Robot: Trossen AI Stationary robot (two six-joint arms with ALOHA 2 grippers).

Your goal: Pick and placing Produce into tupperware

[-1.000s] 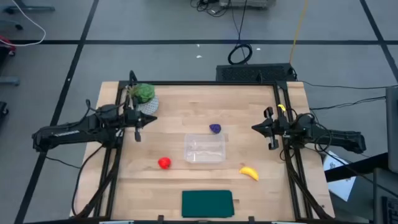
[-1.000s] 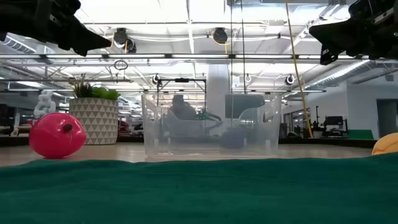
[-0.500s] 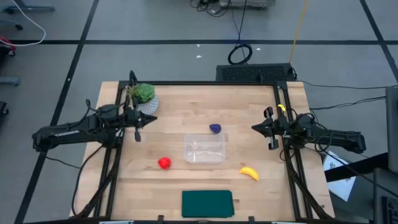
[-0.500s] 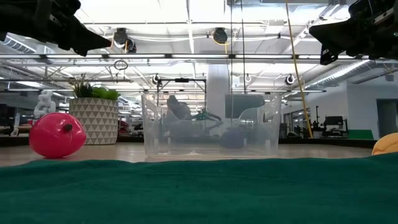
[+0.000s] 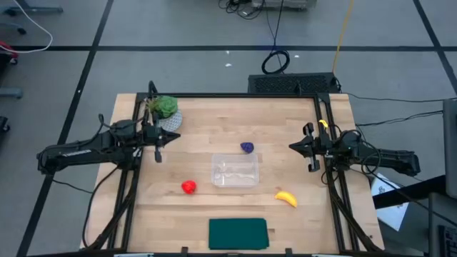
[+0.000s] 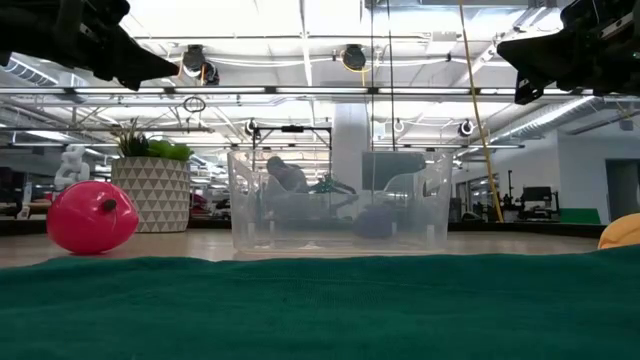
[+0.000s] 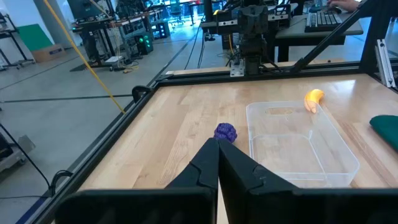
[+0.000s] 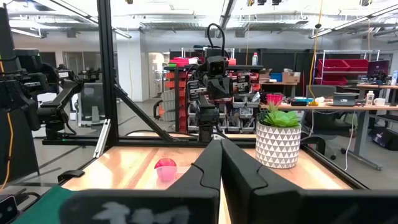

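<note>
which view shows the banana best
The high view: the whole banana lies clear on the table. Left wrist shows it small beyond the container; the low view only its edge; right wrist not at all.

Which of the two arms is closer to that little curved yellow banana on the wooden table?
The right. Its end effector hovers at the table's right edge, just up-table of the curved yellow banana. The left end effector waits across the table by the potted plant.
</note>
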